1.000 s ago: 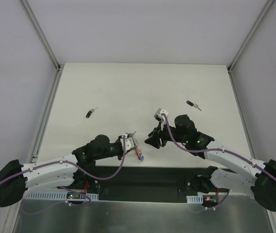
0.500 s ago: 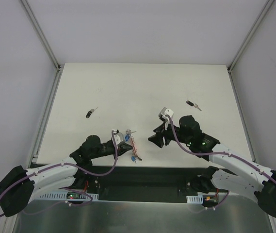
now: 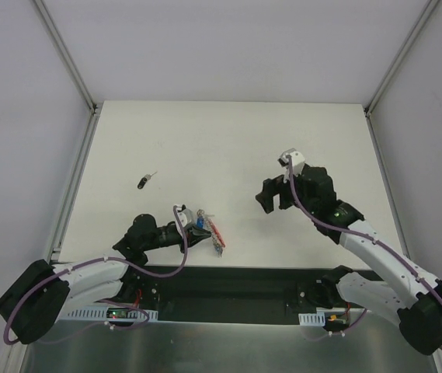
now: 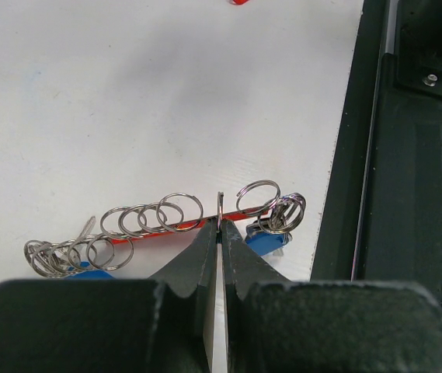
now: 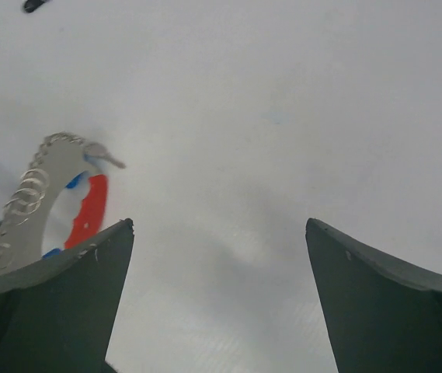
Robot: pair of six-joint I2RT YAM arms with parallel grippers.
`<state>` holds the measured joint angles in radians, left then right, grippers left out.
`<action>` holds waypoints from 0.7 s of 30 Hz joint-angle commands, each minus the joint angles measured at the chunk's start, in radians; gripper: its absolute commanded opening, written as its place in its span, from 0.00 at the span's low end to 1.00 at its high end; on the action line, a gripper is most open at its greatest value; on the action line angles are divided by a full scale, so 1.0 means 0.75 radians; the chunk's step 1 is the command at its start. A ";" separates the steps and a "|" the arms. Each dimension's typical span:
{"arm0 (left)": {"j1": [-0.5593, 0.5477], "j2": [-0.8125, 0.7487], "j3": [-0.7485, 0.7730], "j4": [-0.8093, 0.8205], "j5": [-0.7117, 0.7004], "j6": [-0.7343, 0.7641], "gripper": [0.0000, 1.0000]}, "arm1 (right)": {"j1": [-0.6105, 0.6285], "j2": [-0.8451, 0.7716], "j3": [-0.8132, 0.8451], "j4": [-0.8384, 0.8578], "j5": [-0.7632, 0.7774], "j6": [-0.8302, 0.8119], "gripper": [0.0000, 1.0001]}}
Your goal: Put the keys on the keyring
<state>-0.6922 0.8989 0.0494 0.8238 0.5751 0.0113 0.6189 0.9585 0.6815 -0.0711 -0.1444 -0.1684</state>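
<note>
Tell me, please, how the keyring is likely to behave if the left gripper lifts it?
The keyring frame looks like rigid metal, so it should probably hold its shape. Its many small loose rings would likely swing. The left gripper pinches only a thin edge, so it may pivot or slip.

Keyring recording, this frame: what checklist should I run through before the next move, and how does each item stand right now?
1. Grip of the left gripper on the keyring: ok, jaws shut on one of its thin rings.
2. Is the right gripper free to pick: ok, jaws wide apart, nothing between them.
3. A key located: ok, one lies on the table, left of centre.
4. Right gripper above that key: not ok, it hovers over the table's right half.
5. More keys within view: cannot tell, only one shows clearly.
</note>
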 commanded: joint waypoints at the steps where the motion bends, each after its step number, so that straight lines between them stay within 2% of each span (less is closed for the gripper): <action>1: 0.043 0.073 0.012 0.229 0.141 -0.011 0.00 | -0.172 0.043 0.087 -0.154 0.184 0.087 0.96; 2: 0.050 0.112 0.016 0.259 0.158 -0.009 0.00 | -0.213 0.062 0.120 -0.183 0.255 0.106 0.96; 6: 0.084 0.208 0.047 0.337 0.255 -0.011 0.00 | -0.402 0.176 0.177 -0.241 0.242 0.120 0.99; 10: 0.090 0.225 0.051 0.344 0.272 -0.011 0.00 | -0.628 0.297 0.243 -0.224 0.152 0.153 0.92; 13: 0.090 0.188 0.057 0.256 0.234 -0.011 0.00 | -0.745 0.425 0.318 -0.206 0.115 0.157 0.89; 21: 0.090 0.123 0.055 0.170 0.166 0.034 0.00 | -0.925 0.796 0.535 -0.206 -0.077 0.159 0.86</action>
<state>-0.6331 1.0119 0.0589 0.9306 0.6987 0.0147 -0.0330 1.4719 0.9985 -0.2241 -0.1143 -0.0631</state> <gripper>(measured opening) 0.008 0.864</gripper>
